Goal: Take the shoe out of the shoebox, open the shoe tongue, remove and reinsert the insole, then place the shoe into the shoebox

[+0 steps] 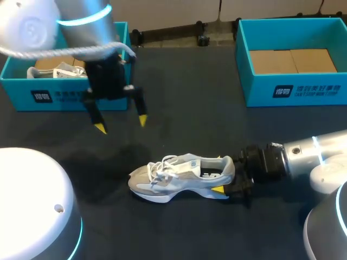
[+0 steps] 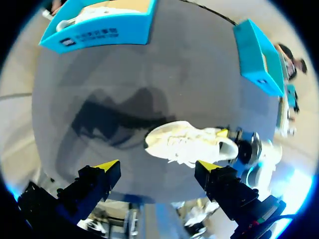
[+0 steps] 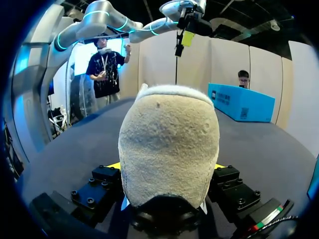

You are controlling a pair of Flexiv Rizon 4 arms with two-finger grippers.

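white shoe [image 1: 179, 173] at the table's [image 1: 190, 108] middle, heel clamped between right gripper [image 1: 225, 177] fingers, left gripper [image 1: 121, 124] spread wide above the table, left shoebox [image 1: 76, 98] and right shoebox [image 1: 295, 92] at the 2 far corners

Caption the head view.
Right gripper grips the shoe by its heel on the table; left gripper hovers open above.

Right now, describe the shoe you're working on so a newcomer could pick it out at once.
On the dark table, in front of the two teal cardboard shoeboxes, a grey-and-white lace-up sneaker stands on its sole near the middle. It is the only shoe out on the tabletop, its heel gripped by the right gripper; the other white shoe sits inside the left shoebox.
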